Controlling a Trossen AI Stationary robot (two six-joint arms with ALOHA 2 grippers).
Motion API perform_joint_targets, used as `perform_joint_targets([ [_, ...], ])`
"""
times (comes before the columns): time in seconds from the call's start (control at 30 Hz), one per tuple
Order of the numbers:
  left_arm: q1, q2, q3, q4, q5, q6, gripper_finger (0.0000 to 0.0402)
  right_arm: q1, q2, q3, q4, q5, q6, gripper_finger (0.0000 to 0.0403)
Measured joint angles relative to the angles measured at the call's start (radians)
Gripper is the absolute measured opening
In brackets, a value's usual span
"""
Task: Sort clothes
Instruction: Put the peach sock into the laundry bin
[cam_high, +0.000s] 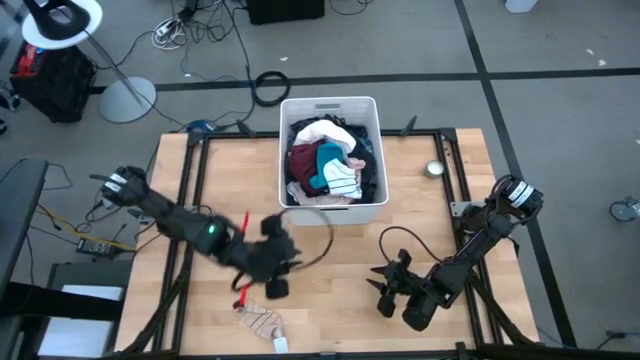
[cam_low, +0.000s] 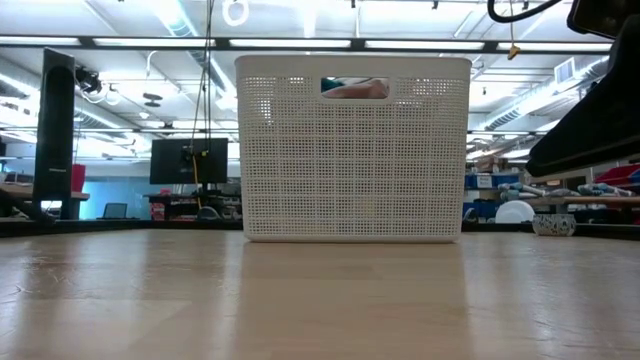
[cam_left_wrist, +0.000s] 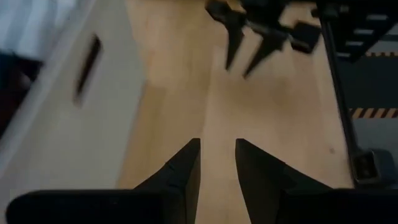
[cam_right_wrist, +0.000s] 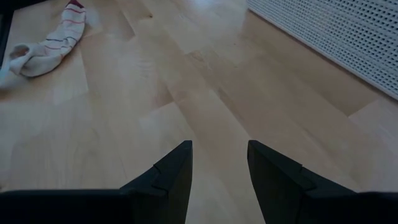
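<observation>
Basket (cam_low: 352, 150) walls hide most clothes (cam_high: 328, 165); striped sock (cam_right_wrist: 43, 42) lies apart.

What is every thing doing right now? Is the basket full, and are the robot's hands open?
white basket: upright on the table, full of clothes.
clothes: piled inside the basket.
striped sock: lying flat on the table, outside the basket.
left gripper: open, empty, beside the basket.
right gripper: open, empty, low over bare table.

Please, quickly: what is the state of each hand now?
Left hand: open, holding nothing, over bare table beside the basket.
Right hand: open, holding nothing, above the table.
</observation>
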Motion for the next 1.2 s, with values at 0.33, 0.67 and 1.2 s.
perform_joint_targets([
  [0.33,-0.283,0.0,-0.194,0.009,-0.12,-0.454,0.0105,0.002,0.0,0.0,0.005,0.0,0.005,0.0155],
  [0.67,-0.512,0.018,-0.419,0.137,-0.123,-0.849,0.0105,0.001,0.0,0.0,0.005,0.0,0.012,0.0155],
  [1.2,-0.615,0.302,-0.512,0.27,-0.116,-0.96,0.0104,-0.002,0.0,0.0,0.002,0.001,0.013,0.0155],
])
